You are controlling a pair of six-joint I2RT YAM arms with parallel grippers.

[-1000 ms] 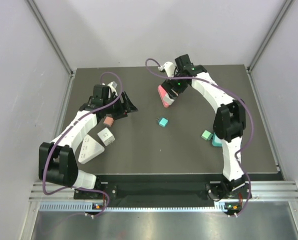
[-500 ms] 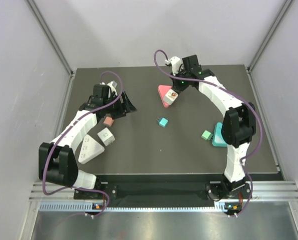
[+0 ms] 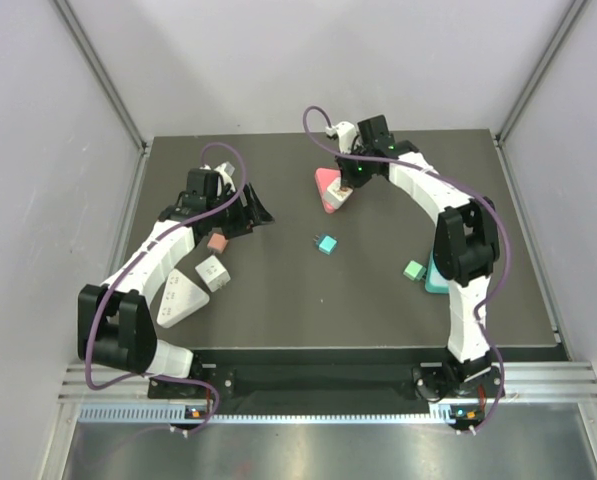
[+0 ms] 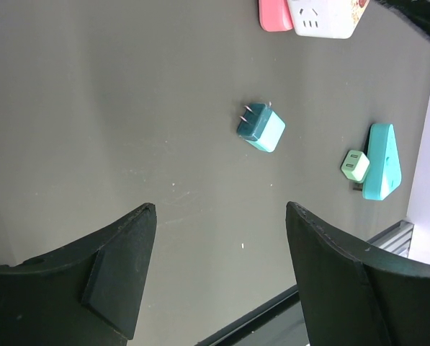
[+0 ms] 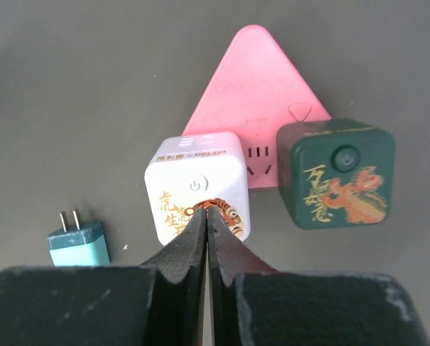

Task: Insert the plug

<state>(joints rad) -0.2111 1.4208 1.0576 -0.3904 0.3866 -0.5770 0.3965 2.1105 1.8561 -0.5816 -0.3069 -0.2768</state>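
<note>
Seating the white plug [image 5: 196, 189] in the pink socket [image 5: 254, 94] looks like your step — right gripper [image 5: 207, 210] closed, empty, over it; press straight down.

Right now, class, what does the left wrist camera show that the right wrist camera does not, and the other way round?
Left wrist only: the open left claw, a light green plug and a teal triangular socket beside it. Right wrist only: the shut right claw and a dark green cube at the pink triangular socket. Both: the pink triangular socket, the white cube at it and the teal plug lying loose.
</note>
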